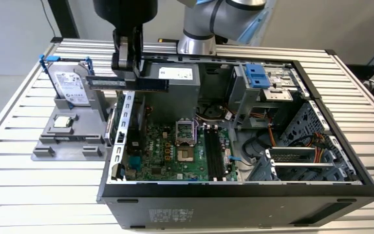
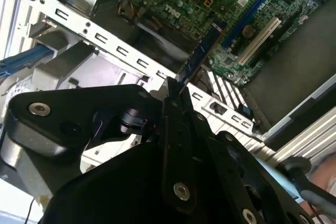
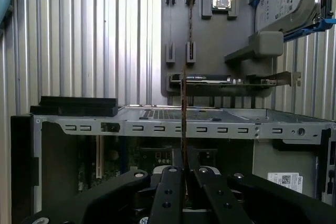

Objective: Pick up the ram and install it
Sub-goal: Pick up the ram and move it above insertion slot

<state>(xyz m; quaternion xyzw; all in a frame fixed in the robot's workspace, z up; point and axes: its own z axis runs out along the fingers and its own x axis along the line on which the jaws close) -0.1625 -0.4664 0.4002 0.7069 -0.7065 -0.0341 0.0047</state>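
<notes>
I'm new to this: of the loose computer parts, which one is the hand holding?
The ram, the long narrow stick clamped in the hand. The silver hard drive and the square chip sit on the grey holder.

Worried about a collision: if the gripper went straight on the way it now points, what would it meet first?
Probably the case's slotted metal wall. The ram leads the gripper that holds it and hangs about over that edge. Depth is unclear, so it might just clear the wall and reach the motherboard inside.
</notes>
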